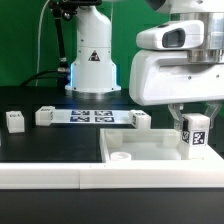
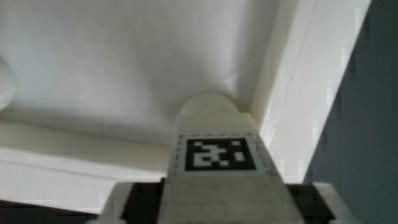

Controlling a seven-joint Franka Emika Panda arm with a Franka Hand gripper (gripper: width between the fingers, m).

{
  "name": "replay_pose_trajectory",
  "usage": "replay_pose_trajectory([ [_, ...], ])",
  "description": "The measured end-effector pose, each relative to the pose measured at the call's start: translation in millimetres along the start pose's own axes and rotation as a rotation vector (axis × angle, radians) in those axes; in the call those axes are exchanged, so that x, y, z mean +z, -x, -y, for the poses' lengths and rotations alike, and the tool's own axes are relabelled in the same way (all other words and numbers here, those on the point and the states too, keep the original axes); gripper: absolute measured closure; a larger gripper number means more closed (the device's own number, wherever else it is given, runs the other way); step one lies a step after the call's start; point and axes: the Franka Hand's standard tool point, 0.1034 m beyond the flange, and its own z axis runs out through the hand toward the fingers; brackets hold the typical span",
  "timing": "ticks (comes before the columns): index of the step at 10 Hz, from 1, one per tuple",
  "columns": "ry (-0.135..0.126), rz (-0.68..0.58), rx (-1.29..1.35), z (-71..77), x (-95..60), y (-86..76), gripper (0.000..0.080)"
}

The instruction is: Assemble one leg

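- Black tabletop (image 1: pixel 40 142) carries the marker board (image 1: pixel 88 116) and loose small white blocks (image 1: pixel 15 122), all well apart from the jaws.
- Clenched between the jaws of the white two-finger gripper (image 1: pixel 192 118) is the small white plastic rectangular leg with its black-and-white tag (image 1: pixel 194 135).
- Its long axis runs straight down out of the grip, lower end toward the large flat white panel (image 1: pixel 150 150), already standing in a round corner socket (image 1: pixel 121 157), probably being screwed in.
- At the wrist, the leg (image 2: pixel 221 140) points away from the jaws over the panel (image 2: pixel 125 60).

White leg (image 1: pixel 194 132) with black-and-white square tag; white flat panel (image 1: pixel 150 147); black table (image 1: pixel 40 140).
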Motion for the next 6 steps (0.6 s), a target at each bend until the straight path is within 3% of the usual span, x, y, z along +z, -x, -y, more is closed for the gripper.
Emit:
replay_pose_trajectory([
  [2,-0.003,-0.001,0.081,0.3,0.3,0.0,0.0511],
  [6,-0.012,-0.018,0.529,1.2,1.1,-0.7,0.0509],
])
